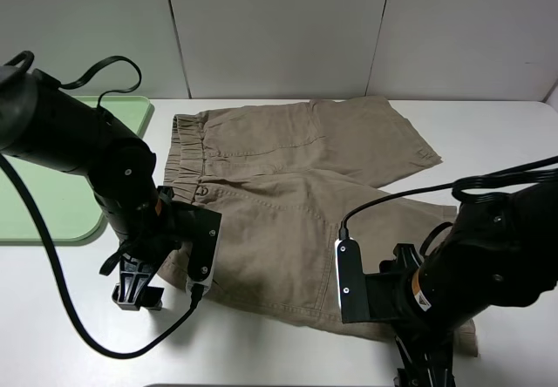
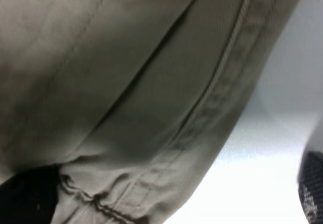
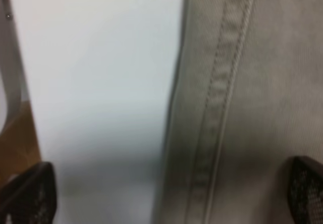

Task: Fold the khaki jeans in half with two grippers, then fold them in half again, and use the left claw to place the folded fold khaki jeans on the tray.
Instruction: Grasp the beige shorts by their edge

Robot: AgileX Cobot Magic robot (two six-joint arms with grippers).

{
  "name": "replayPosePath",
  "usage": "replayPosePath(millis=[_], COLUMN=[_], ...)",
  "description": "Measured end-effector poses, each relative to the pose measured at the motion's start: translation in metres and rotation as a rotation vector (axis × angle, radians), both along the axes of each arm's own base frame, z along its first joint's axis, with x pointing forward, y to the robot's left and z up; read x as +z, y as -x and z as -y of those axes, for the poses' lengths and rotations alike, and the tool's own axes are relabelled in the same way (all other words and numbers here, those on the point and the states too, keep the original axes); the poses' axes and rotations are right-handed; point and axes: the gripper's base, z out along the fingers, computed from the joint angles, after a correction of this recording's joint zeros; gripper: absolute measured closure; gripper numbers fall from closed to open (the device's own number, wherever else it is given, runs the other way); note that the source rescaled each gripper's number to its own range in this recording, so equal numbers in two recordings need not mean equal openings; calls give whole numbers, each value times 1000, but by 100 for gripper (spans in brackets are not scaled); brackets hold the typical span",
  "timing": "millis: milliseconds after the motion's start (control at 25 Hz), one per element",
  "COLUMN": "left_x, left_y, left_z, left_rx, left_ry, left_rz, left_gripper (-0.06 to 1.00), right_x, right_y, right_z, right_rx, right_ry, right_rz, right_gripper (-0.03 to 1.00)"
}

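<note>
Right gripper (image 3: 166, 196): fingers (image 3: 305, 188) spread wide, stitched leg side edge between them; one fingertip over cloth, other over bare bench (image 3: 101, 82).
Left claw (image 2: 166, 199): fingers spread too, straddling gathered waistband edge.
Khaki jeans (image 1: 296, 204) lie flat, unfolded, on bench between both sets of fingers.
Judged light, limp cotton, will sag and slide; pinch doubled seams at leg side and waistband corner.
Tan, pocket stitching, elastic waist.
Tray (image 1: 35, 217): pale green, beyond left claw, well apart from right fingers.

Lab; white table (image 1: 261, 356), grey wall panels (image 1: 279, 30)
</note>
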Motion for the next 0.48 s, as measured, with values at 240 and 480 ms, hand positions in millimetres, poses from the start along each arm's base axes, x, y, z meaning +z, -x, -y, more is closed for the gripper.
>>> replayPosePath(millis=[240,480], left_x=[0,0], left_y=[0,-3], left_z=[0,1], left_rx=[-3,-7], left_ry=[2,15], left_rz=[5,24], left_gripper=[4,29], right_x=[-4,-4], right_y=[0,1], right_z=[0,-2], right_rx=[-39,-52], right_ry=[11,2], right_rz=[-16,-17], right_gripper=[3,54])
